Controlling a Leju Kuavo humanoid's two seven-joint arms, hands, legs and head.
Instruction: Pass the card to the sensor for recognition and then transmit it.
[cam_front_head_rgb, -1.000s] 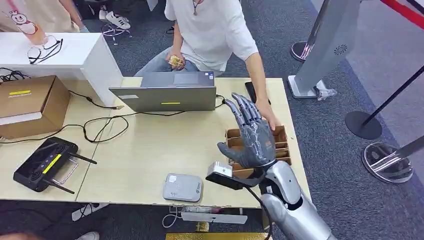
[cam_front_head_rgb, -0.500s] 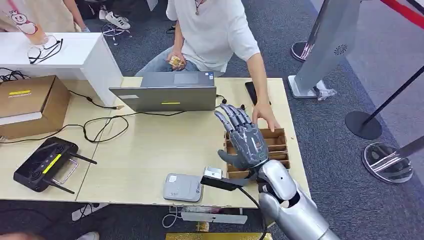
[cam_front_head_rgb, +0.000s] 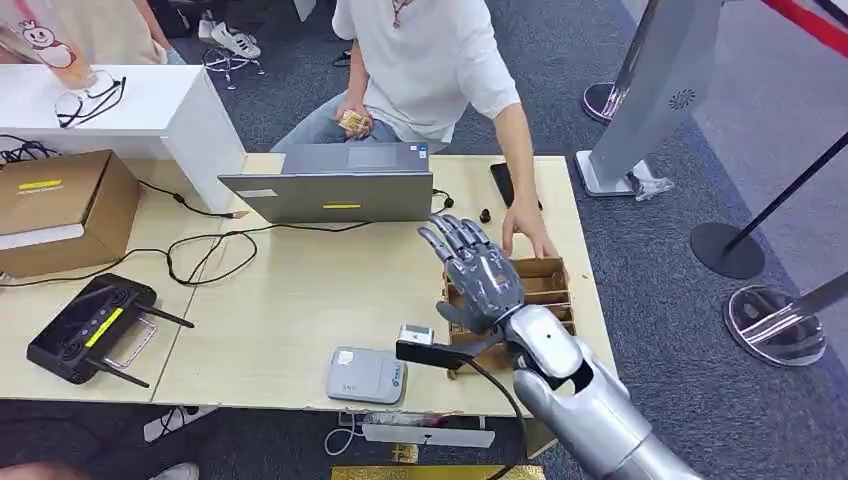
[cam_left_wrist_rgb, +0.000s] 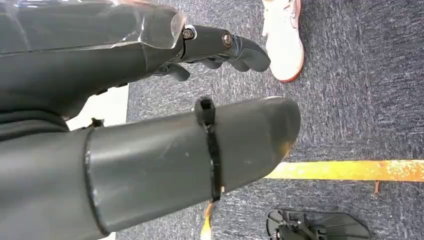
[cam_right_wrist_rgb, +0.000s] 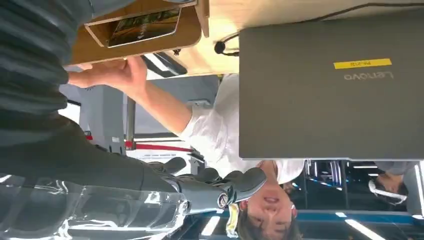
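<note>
Hovering over the table's right end, our right hand (cam_front_head_rgb: 478, 277) has its fingers spread and straight, palm down, with nothing in it. It hangs above the far-left part of the wooden card tray (cam_front_head_rgb: 545, 283), a shallow box with several slots. In the right wrist view a card (cam_right_wrist_rgb: 145, 26) lies flat in one slot of that tray, its long axis running along the slot, across the table's width. We cannot tell from the head view which slot that is, since our hand covers part of the tray.

The relation that matters: the card sits just beneath and slightly toward 1 o'clock of our palm, so we judge the coming move to be a short drop with the fingers closing across the card's short side. The card reader (cam_front_head_rgb: 366, 375), a small grey pad near the table's front edge, lies toward 8 o'clock from the hand, well apart from the tray.

A person's hand (cam_front_head_rgb: 526, 229) rests on the table at the tray's far edge, at about 3 o'clock from our fingers and close to them; we would watch for contact there.

Our left hand (cam_left_wrist_rgb: 150, 125) hangs low beside the body over the carpet, holding nothing, fingers loosely extended. The right hand is far nearer the card, so it should do the picking.
</note>
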